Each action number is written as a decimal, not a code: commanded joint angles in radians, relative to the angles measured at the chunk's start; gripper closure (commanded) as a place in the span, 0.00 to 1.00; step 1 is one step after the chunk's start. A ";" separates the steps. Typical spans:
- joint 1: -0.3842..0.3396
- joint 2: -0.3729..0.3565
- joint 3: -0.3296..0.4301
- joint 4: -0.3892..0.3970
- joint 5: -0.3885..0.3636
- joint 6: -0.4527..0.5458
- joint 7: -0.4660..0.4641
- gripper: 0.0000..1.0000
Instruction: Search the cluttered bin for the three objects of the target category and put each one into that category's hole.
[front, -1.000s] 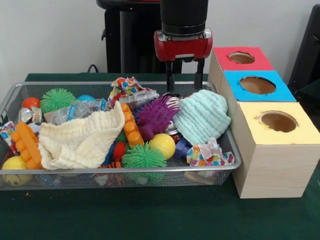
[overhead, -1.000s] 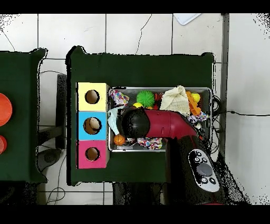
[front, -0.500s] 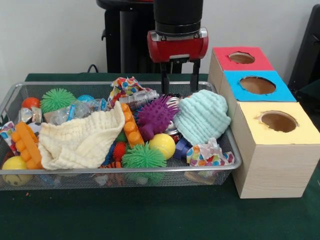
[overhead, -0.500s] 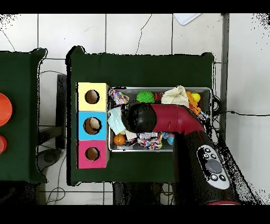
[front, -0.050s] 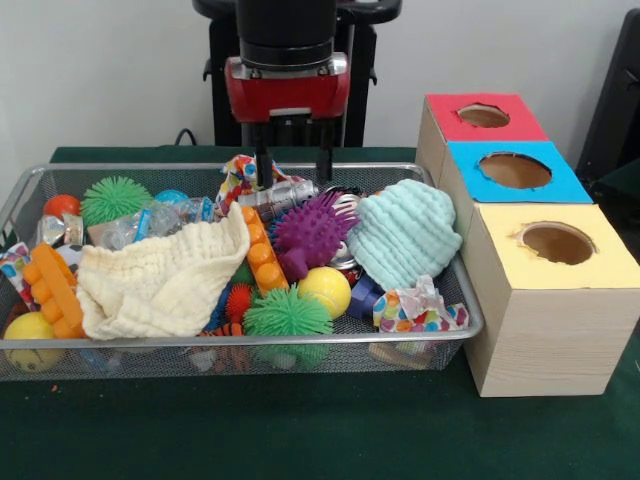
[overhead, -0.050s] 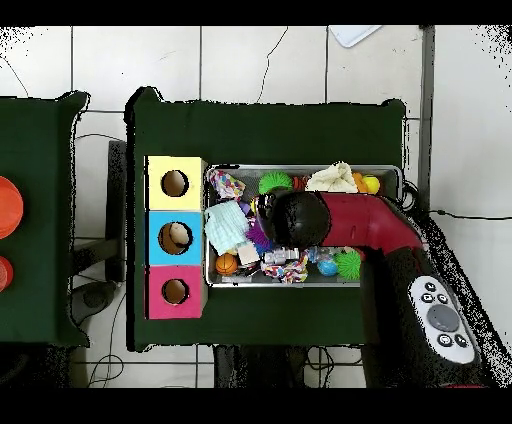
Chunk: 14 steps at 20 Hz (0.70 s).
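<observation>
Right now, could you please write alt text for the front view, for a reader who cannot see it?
A red and black gripper, fingers open and empty, hangs over the middle of a wire mesh bin crowded with toys and cloths, above a purple spiky ball. Beside the bin stand three boxes with round holes, topped red, blue and yellow.

Your gripper (front, -0.050s: 294, 166) hangs spread over the bin's (front, -0.050s: 240, 342) middle, nearer the front than the can (front, -0.050s: 278, 195) and patterned cloth (front, -0.050s: 246, 172). Below it the purple ball (front, -0.050s: 310, 232) rises highest; at 3 o'clock the mint cloth (front, -0.050s: 405, 233) bulks against the boxes (front, -0.050s: 530, 300). At 8 o'clock the cream cloth (front, -0.050s: 165, 280) lies low. All three holes are unblocked from above.
</observation>
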 joint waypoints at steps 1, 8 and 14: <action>-0.058 0.039 0.117 -0.045 -0.096 0.132 -0.317 0.00; -0.112 0.068 0.173 -0.042 -0.142 0.107 -0.319 0.00; -0.136 0.108 0.208 -0.060 -0.179 0.099 -0.300 0.00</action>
